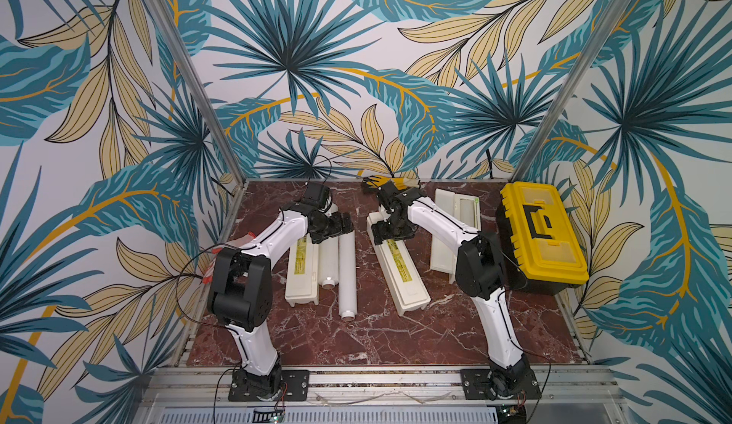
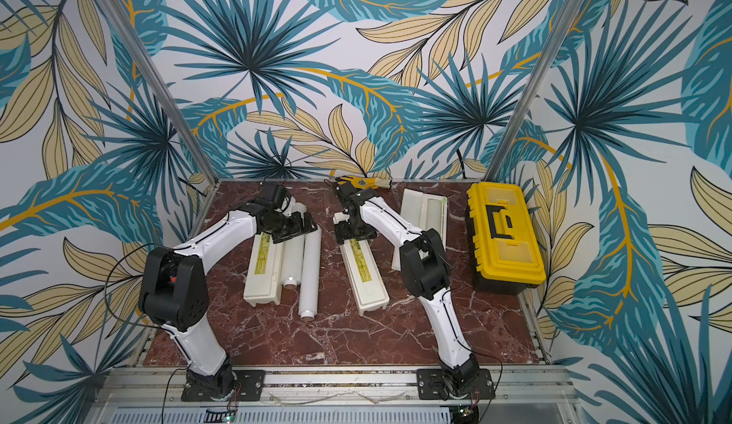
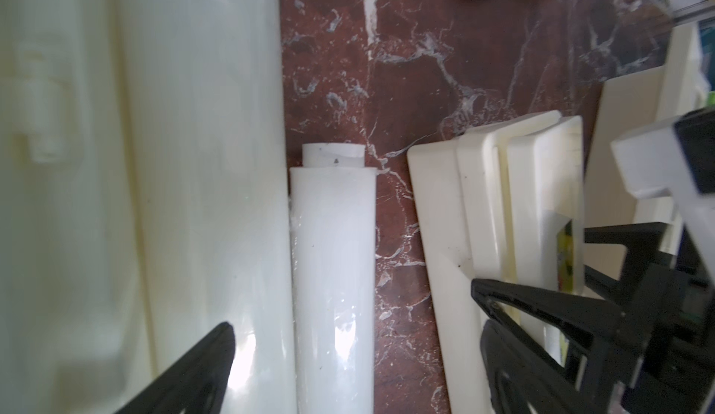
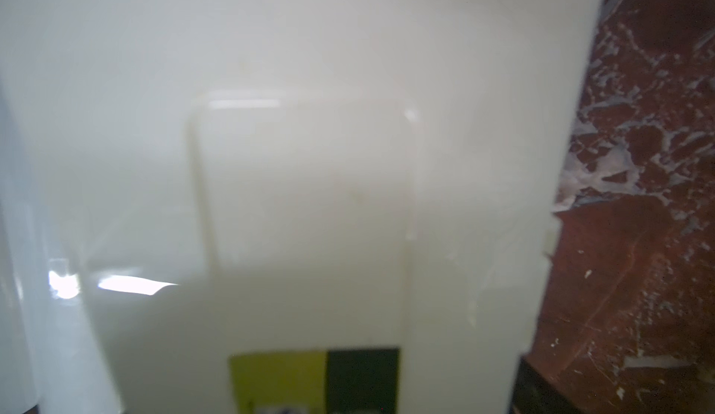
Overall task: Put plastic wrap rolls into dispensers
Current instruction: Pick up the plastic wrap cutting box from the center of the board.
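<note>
Left gripper (image 3: pixel 352 303): jaws wide over translucent-white cylindrical plastic roll (image 3: pixel 332 238)
Right gripper (image 1: pixel 391 231): jaws unreadable, at cream rectangular dispenser box (image 1: pixel 405 281)

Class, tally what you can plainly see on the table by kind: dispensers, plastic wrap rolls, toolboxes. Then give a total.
Dispensers: 3
Plastic wrap rolls in plain sight: 2
Toolbox: 1
Total: 6
</note>
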{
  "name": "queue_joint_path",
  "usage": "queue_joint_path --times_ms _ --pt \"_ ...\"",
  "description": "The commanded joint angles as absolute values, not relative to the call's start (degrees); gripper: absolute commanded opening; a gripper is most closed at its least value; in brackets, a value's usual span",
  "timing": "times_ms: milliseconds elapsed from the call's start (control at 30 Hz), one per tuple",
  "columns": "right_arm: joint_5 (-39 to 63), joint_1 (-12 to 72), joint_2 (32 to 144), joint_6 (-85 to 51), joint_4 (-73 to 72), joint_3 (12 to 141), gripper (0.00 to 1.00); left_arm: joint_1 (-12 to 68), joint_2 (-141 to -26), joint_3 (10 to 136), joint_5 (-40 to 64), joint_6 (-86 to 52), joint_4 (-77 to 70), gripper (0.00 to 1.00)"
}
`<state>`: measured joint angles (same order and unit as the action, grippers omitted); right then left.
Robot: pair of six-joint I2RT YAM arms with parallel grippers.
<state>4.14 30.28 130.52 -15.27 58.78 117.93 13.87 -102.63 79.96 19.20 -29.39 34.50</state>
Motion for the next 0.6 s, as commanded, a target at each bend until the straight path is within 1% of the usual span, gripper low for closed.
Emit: queue_joint_path --times_ms 0,100,267,433,567 --pt "16.35 26.30 122.60 -12.80 53.84 114.38 0.64 11.71 -99.82 78.10 29.37 -30.06 23.82 1.00" --pt "24.97 23.69 120.21 -9.22 51.42 112.59 0.64 11.34 -99.54 76.54 35.66 -27.71 18.17 1.00" --pt "35.11 19.95 118.09 -4.59 50.53 111.83 0.63 10.99 -100.28 74.46 45.62 -26.87 9.53 1.00" --pt "45.22 16.61 116.26 -1.85 48.12 110.65 0.63 10.55 -99.99 71.22 52.03 -29.00 -0.15 1.00" --pt "51.06 15.17 116.13 -0.79 47.56 110.85 0.63 10.61 -101.75 70.59 55.15 -33.02 -8.40 0.99"
